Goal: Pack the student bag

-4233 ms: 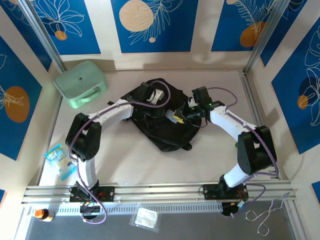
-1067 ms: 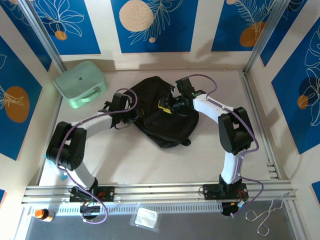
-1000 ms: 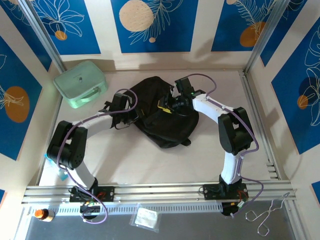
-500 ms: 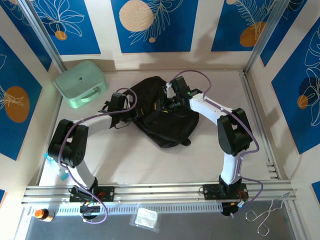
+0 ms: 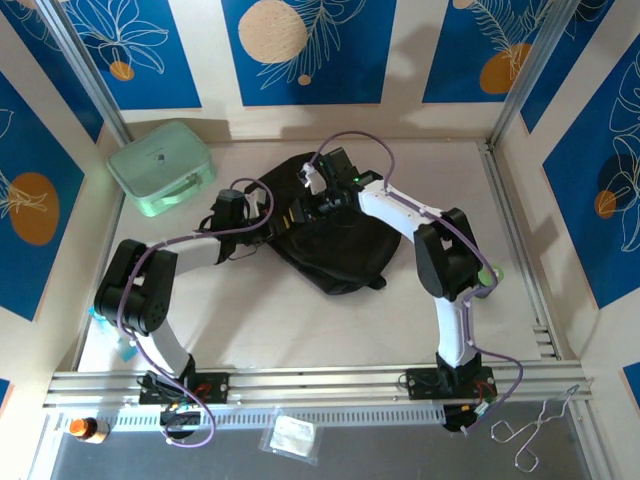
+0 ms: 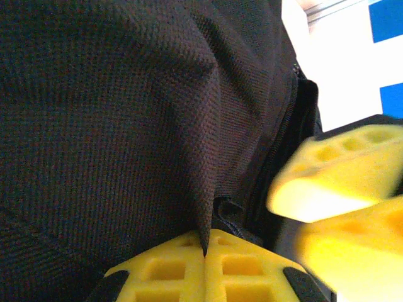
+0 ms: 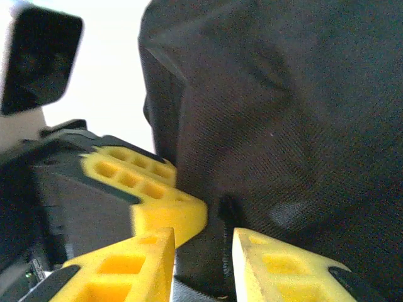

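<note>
The student bag (image 5: pixel 335 245), a black fabric backpack, lies in the middle of the table. My left gripper (image 5: pixel 270 223) is at the bag's left edge; in the left wrist view it (image 6: pixel 205 250) is shut on a pinched ridge of the bag's fabric (image 6: pixel 126 126). My right gripper (image 5: pixel 298 212) reaches over the bag's top left part, close to the left one. In the right wrist view it (image 7: pixel 203 251) stands open, its yellow fingers either side of a dark seam of the bag (image 7: pixel 283 113). The left gripper's yellow fingers (image 7: pixel 148 189) sit just beside it.
A mint-green hard case (image 5: pixel 160 167) stands at the back left. A blue packet (image 5: pixel 106 314) lies by the left arm's elbow. A small green thing (image 5: pixel 488 272) peeks out behind the right arm. A small bottle (image 5: pixel 84 428), a clear pouch (image 5: pixel 293 437) and metal forceps (image 5: pixel 535 430) lie on the front ledge.
My right gripper has swung left across the bag to beside the left gripper, its jaws now wider open. The left gripper has shut on the bag's fabric.
</note>
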### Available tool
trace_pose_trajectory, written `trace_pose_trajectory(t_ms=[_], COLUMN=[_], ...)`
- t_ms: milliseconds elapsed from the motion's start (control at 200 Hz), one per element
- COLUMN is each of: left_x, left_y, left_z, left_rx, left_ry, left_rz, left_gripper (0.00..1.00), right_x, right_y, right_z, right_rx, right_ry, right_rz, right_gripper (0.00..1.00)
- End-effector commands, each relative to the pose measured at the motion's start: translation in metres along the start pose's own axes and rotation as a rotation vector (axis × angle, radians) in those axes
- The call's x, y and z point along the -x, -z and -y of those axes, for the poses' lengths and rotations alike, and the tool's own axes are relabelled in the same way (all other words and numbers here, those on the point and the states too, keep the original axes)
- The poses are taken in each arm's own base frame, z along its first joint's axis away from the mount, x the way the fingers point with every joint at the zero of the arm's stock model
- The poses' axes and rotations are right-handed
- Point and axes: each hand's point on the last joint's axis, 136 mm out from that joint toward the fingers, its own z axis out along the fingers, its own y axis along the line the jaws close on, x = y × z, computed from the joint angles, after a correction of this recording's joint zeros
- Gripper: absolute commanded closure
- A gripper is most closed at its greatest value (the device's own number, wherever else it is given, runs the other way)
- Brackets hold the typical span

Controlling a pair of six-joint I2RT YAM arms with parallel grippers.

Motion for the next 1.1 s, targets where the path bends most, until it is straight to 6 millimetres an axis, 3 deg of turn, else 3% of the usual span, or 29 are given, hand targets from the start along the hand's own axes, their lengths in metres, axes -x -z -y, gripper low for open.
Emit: trace_pose_trajectory(t_ms=[0, 540, 660, 770, 880, 1095], left_x=[0.017, 0.019, 0.02, 0.019, 0.016, 0.01], left_y=[0.011, 0.012, 0.012, 0.012, 0.013, 0.014], left_z=[0.031, 0.039, 0.036, 0.029, 0.018, 0.003], left_rx=[-0.11, -0.143, -0.129, -0.099, -0.052, 0.001], left_ry=[-0.073, -0.085, -0.079, -0.072, -0.061, -0.047], left_rz=[0.051, 0.053, 0.055, 0.053, 0.049, 0.036], left_gripper=[1.0, 1.0, 1.0, 1.0, 1.0, 1.0], right_x=[0.0, -0.024, -0.023, -0.012, 0.006, 0.027], right_y=[-0.002, -0.033, -0.035, -0.025, -0.003, 0.039], right_z=[-0.004, 0.015, 0.014, 0.017, 0.022, 0.024], right_rx=[0.019, -0.004, 0.0, -0.055, -0.128, -0.182], right_ry=[0.028, 0.035, 0.041, 0.035, 0.016, -0.028], right_rz=[-0.023, -0.103, -0.105, -0.056, 0.052, 0.199], right_gripper=[0.7, 0.71, 0.8, 0.92, 1.0, 1.0])
